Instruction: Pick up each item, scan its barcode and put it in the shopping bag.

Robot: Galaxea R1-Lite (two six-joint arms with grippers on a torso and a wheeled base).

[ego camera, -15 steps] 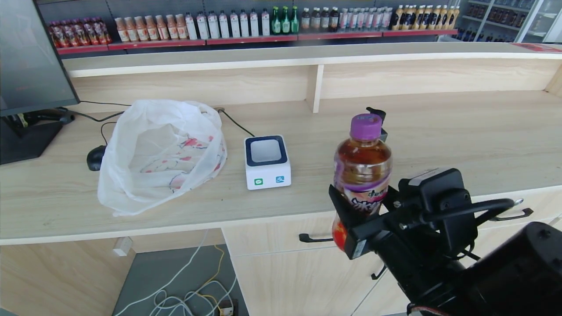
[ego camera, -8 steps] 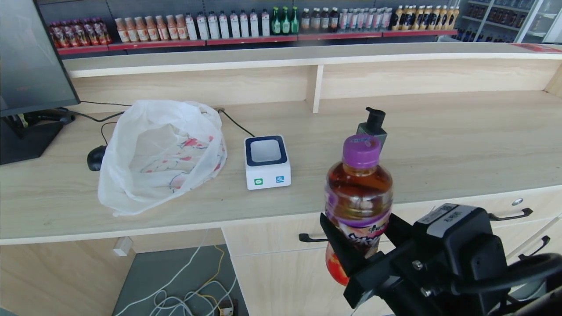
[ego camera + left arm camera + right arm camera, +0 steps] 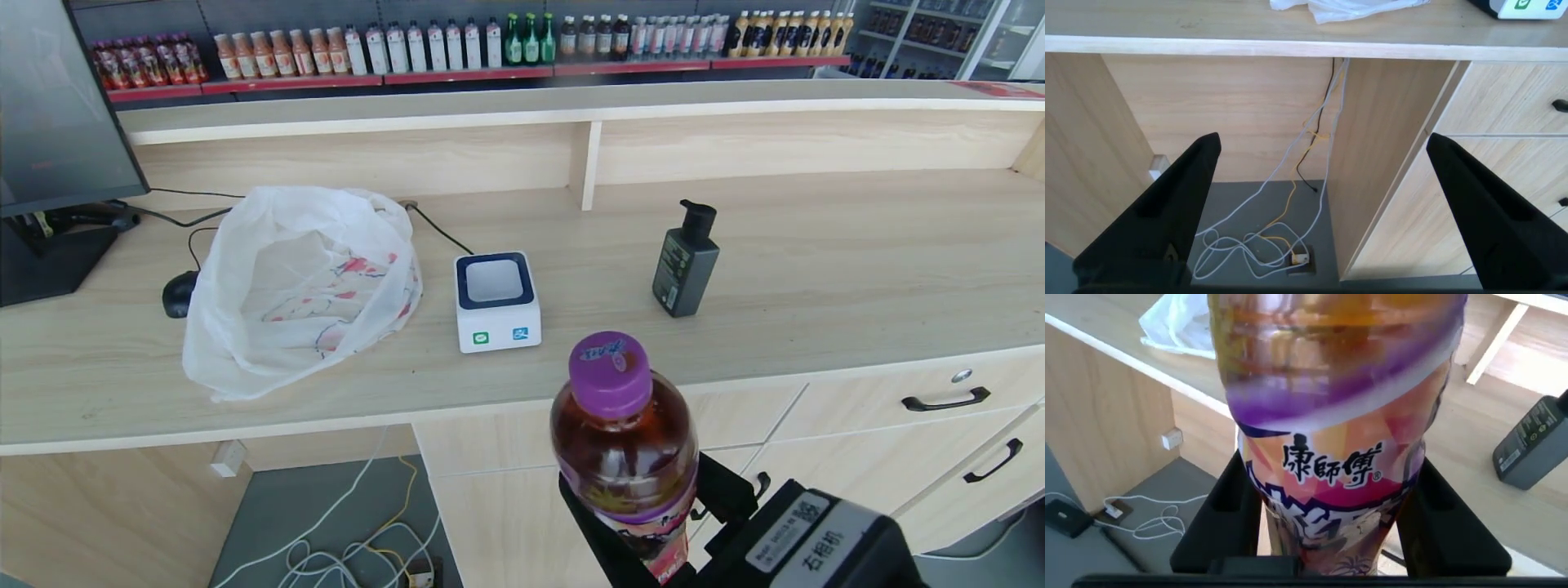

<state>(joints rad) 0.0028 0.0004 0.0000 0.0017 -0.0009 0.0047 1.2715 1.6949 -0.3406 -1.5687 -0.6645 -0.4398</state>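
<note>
Head view: right fingers (image 3: 722,492) clamp the upright bottle (image 3: 624,441) before the table (image 3: 816,269) edge, near the scanner (image 3: 496,300) and bag (image 3: 286,286). Left fingers (image 3: 1167,212) spread wide, empty.

bottle (image 3: 624,457): glossy clear plastic | counter (image 3: 857,261): matt wood grain | bag (image 3: 286,269): thin crinkled plastic

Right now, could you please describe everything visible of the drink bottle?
The drink bottle is clear plastic, filled with amber liquid, with a purple cap and a purple-and-pink label. It is upright, clamped around its label by the right gripper, held off the counter on the robot's side, touching nothing else.
</note>
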